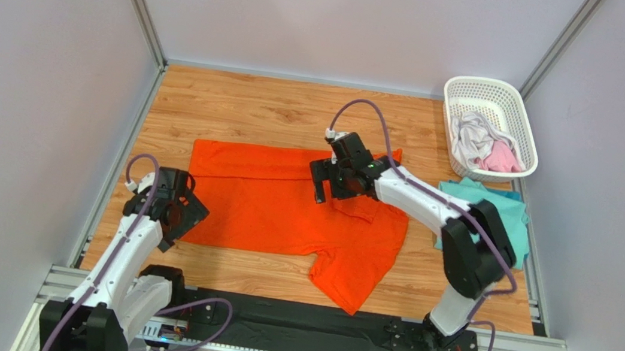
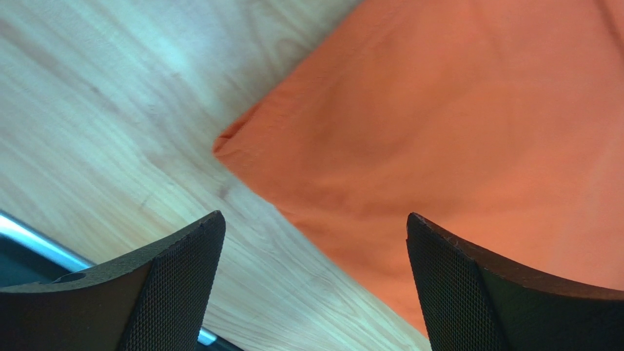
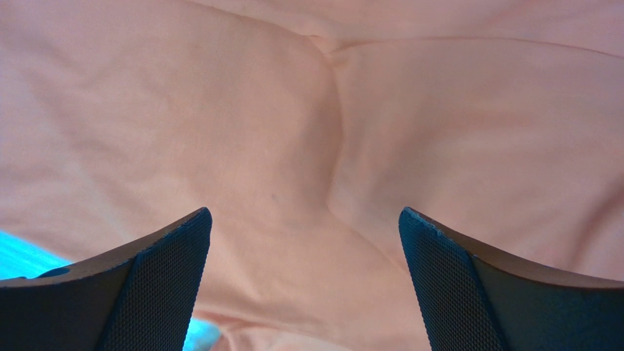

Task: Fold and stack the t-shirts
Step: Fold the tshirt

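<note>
A bright orange t-shirt (image 1: 275,211) lies spread on the wooden table, one sleeve trailing toward the near edge. My left gripper (image 1: 184,211) hovers open at the shirt's near-left corner. In the left wrist view that corner (image 2: 242,139) lies ahead of the gripper (image 2: 313,219), with the shirt's hem running between the fingers and nothing held. My right gripper (image 1: 324,186) stands open over the shirt's far middle. Its wrist view shows only creased cloth (image 3: 307,110) under the gripper (image 3: 304,213). A folded teal t-shirt (image 1: 506,215) lies at the right.
A white lattice basket (image 1: 516,103) sits at the far right corner, holding a pale grey-white t-shirt (image 1: 473,135) and a pink one (image 1: 502,157). Grey walls enclose the table on three sides. A metal rail (image 1: 316,316) runs along the near edge.
</note>
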Motion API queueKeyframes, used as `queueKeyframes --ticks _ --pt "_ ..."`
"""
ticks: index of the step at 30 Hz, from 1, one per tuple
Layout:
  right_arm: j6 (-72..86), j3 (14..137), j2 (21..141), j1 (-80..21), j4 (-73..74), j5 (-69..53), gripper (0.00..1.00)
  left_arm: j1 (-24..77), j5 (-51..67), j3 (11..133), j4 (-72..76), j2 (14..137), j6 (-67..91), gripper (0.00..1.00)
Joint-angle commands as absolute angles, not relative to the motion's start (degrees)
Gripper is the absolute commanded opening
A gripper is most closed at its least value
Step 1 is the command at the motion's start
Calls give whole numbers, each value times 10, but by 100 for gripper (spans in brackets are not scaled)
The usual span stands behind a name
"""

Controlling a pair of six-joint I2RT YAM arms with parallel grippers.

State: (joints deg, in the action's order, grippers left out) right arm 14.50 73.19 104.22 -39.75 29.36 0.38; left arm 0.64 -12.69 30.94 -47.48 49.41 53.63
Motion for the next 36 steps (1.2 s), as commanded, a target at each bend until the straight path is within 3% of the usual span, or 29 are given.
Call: queueKeyframes --ticks 1,4,10,20,31,36 --pt "182 688 918 -400 277 68 100 4 -180 294 -495 489 570 100" --pt "203 614 837 -399 256 83 100 -11 -204 295 -510 504 575 97" --pt "246 496 731 -399 263 113 100 -15 -224 286 -483 526 572 84" --pt "263 426 634 -399 272 91 100 -29 -205 285 -420 592 551 62" --pt "272 381 585 -398 293 66 100 -40 -192 294 -387 643 538 57" --pt "276 374 574 -399 311 70 100 -40 -183 296 -379 661 529 36"
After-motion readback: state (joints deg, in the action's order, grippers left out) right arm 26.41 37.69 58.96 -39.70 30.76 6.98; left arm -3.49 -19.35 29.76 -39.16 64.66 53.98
